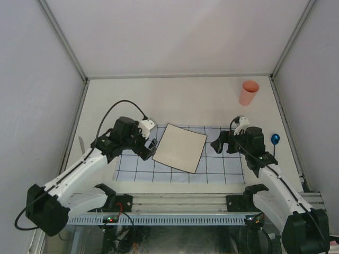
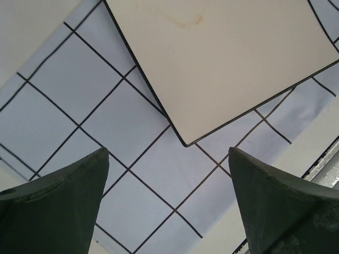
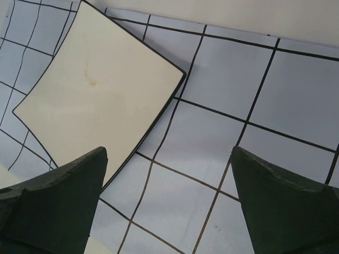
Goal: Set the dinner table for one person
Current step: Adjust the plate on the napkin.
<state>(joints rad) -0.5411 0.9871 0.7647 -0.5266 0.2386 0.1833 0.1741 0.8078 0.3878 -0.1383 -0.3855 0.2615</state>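
Directly under left end effector [image 1: 150, 144], checked cloth

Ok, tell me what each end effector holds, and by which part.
Nothing. The left end effector and right end effector are open and empty, flanking the plate.

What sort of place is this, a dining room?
Likely a robot test booth: pale walls box in the dinner table, and two robot arms are bolted to a metal rail.

Place: robot lab cell.
Enclosure: pale wall panels [image 1: 32, 79] and grey metal rails [image 1: 177, 76] box in the off-white tabletop [image 1: 185, 100].
Rig: left arm [image 1: 79, 172] and right arm [image 1: 275, 180] bolted to a slotted aluminium beam [image 1: 180, 202].
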